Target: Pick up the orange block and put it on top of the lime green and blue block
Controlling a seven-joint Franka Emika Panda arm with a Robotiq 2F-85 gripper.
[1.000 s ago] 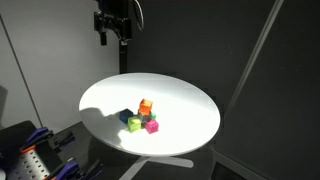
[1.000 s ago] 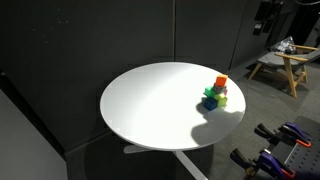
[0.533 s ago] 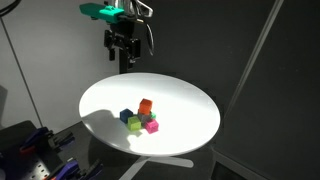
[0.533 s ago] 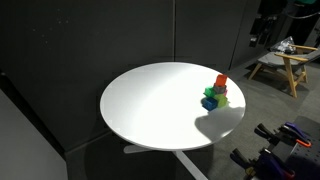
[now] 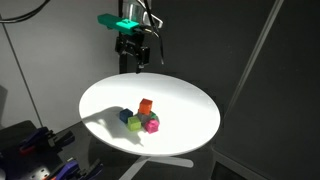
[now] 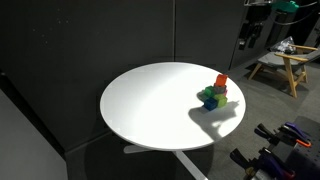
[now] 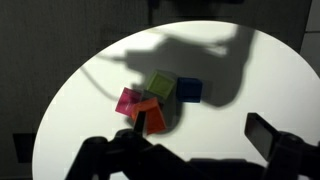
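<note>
The orange block [image 5: 146,105] sits raised and tilted on a grey cube in a small cluster on the round white table [image 5: 185,100]. The lime green block [image 5: 135,124] and the blue block [image 5: 126,115] lie beside it on the table. In the wrist view the orange block [image 7: 150,116], lime green block [image 7: 163,86] and blue block [image 7: 190,91] lie below me. The cluster also shows in an exterior view, with the orange block [image 6: 221,81] on top. My gripper [image 5: 133,62] hangs high above the table near the blocks, open and empty [image 7: 200,135].
A magenta-pink cube [image 5: 152,126] touches the cluster [image 7: 128,100]. Dark panels stand behind the table. A wooden armchair [image 6: 280,68] is off to one side. Hand clamps sit low by the table [image 5: 35,150].
The arm has swung in from the dark background toward the table and turned, so the gripper now hangs over the table near the blocks. The blocks have not moved.
</note>
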